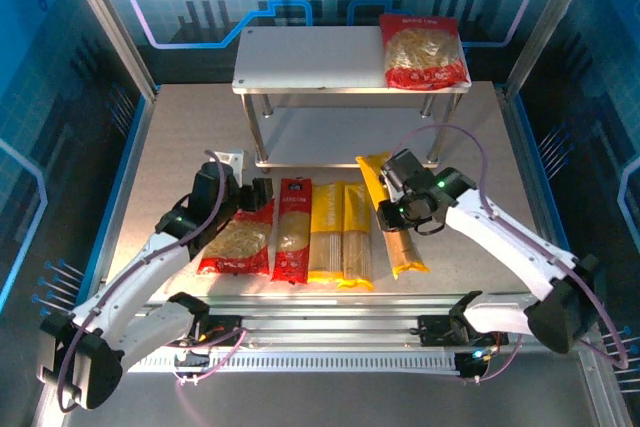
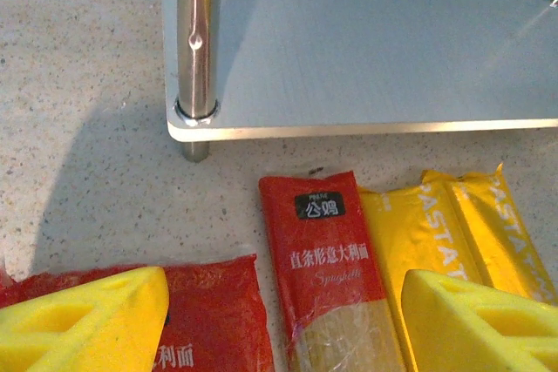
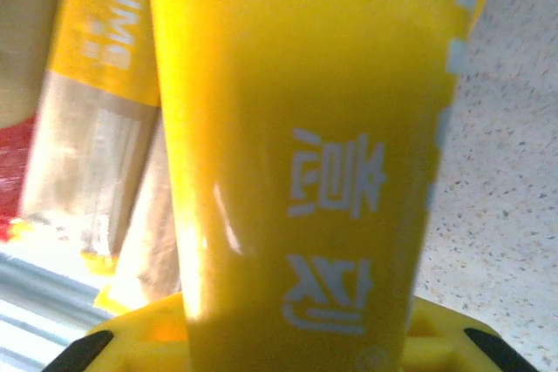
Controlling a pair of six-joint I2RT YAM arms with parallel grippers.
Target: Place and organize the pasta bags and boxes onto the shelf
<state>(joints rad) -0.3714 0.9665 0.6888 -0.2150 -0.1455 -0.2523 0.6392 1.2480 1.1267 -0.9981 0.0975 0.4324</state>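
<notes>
Six packs are counted: one wide red bag (image 1: 424,51) is laid on the right end of the shelf (image 1: 300,62), on its top board, four are lined up on the table (image 1: 170,147) on the near side of it, and one is held in the air. The rightmost yellow spaghetti pack (image 1: 402,247) is pinched across its middle by the right gripper (image 1: 392,215), jaws drawn narrow on its edges. The left gripper (image 1: 264,199) is held partly open above the far ends of the second wide red bag (image 1: 235,247) and the narrow red pack (image 1: 293,232).
</notes>
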